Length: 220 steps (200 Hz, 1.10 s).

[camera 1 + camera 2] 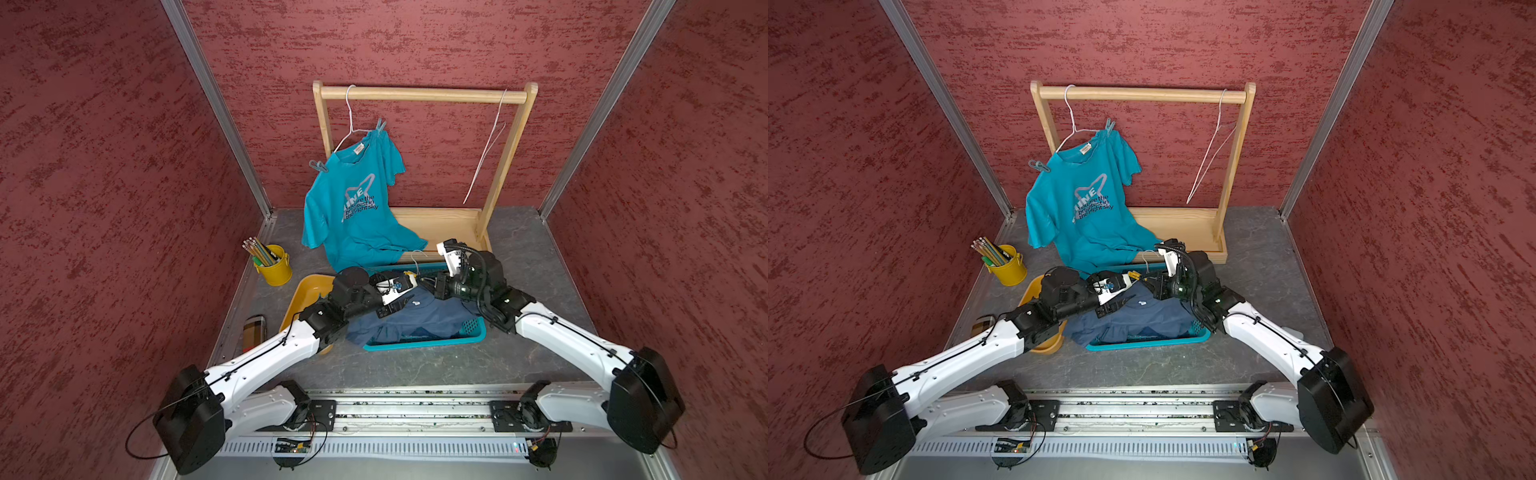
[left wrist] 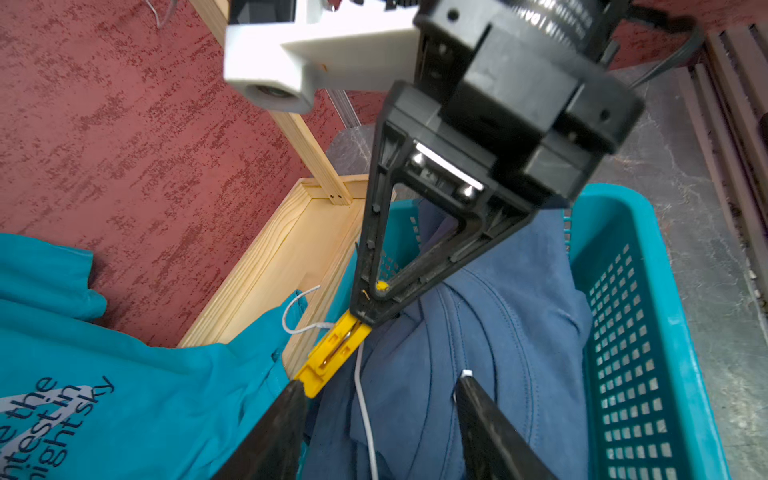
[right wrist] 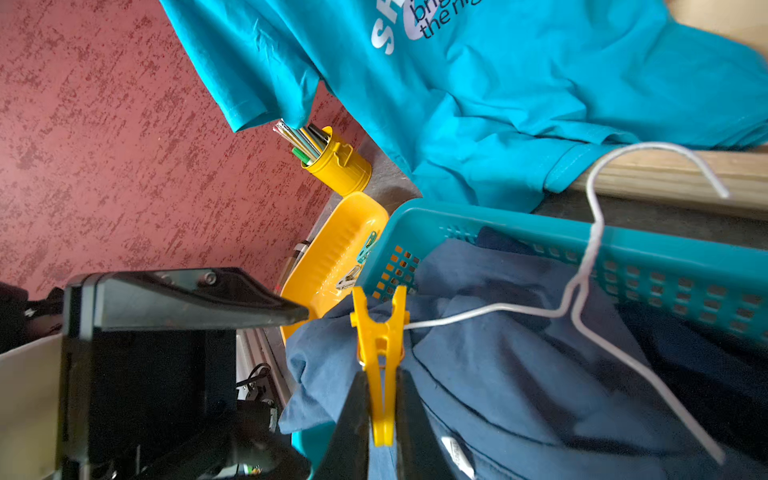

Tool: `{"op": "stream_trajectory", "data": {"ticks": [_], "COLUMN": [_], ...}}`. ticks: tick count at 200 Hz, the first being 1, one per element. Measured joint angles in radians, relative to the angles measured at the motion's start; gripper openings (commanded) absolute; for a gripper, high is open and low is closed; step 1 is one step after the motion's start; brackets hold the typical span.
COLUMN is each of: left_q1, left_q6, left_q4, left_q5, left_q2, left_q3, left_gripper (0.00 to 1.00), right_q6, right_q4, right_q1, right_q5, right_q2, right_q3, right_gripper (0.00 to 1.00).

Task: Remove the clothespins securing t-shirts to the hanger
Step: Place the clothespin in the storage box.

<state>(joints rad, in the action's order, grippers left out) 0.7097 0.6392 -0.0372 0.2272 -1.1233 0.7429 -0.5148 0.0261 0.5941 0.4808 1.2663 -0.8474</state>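
Observation:
A slate blue t-shirt [image 3: 478,374] lies in the teal basket [image 1: 428,343] on a white wire hanger [image 3: 582,286]. My right gripper [image 3: 381,374] is shut on a yellow clothespin's [image 3: 380,328] tail, and the pin's mouth is spread at the hanger wire. My left gripper [image 2: 380,379] is open over the blue shirt, its fingertips short of that clothespin [image 2: 332,353]. The bright teal t-shirt [image 1: 353,208] hangs from another hanger on the rack, pinned by two grey-blue clothespins [image 1: 318,166] [image 1: 380,124].
The wooden rack [image 1: 424,95] stands at the back with a bare wire hanger [image 1: 486,153] at its right end. A yellow tray [image 1: 307,299] left of the basket holds loose clothespins [image 3: 365,249]. A yellow bucket of pencils [image 1: 274,266] stands at the far left.

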Motion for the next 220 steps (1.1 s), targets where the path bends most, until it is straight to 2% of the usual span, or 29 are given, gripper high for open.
{"op": "stream_trajectory", "data": {"ticks": [52, 145, 190, 220], "left_q1": [-0.015, -0.010, 0.006, 0.011], "left_q6": [0.075, 0.108, 0.114, 0.107], "left_q4": [0.039, 0.037, 0.039, 0.054], "left_q5": [-0.001, -0.024, -0.023, -0.019], "left_q2": [-0.026, -0.127, -0.154, -0.153], "left_q3": [0.026, 0.047, 0.056, 0.057], "left_gripper": [0.58, 0.55, 0.41, 0.13], "right_q6": [0.066, 0.074, 0.073, 0.070], "right_q4": [-0.098, -0.114, -0.113, -0.106], "right_q1": [0.000, 0.001, 0.001, 0.001], "right_q5": [0.038, 0.122, 0.129, 0.126], "right_q2": [0.000, 0.037, 0.048, 0.049], "right_q3": [-0.024, -0.024, -0.024, -0.026], "right_gripper": [0.05, 0.06, 0.07, 0.09]}}
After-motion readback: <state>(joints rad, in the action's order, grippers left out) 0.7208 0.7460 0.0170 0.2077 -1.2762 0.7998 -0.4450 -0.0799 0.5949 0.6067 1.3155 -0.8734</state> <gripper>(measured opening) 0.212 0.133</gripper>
